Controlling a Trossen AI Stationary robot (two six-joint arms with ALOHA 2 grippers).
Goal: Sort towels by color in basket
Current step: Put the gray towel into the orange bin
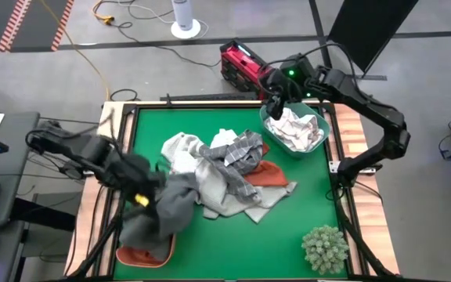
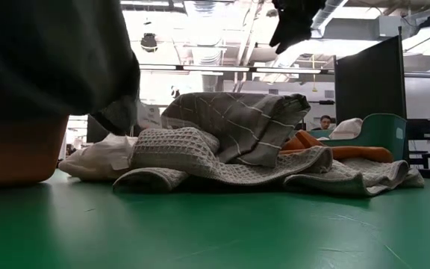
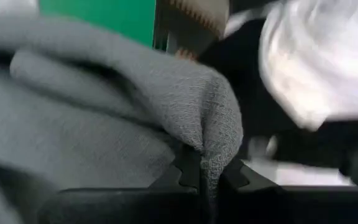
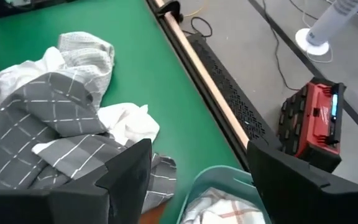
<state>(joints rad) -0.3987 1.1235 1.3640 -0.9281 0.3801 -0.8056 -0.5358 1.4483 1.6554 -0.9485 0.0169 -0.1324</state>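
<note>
The left gripper (image 1: 141,196) has its jaws clamped tight on a fold of plain grey towel (image 1: 163,210) hanging beneath them, while the right gripper (image 1: 276,106) holds its jaws wide apart, empty, above the teal basket (image 1: 319,139).

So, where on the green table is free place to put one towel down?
Bare green mat lies between the towel pile, the plant ball and the near edge; another strip lies behind the pile. The middle is crowded, and the teal basket holds white towels.
</note>
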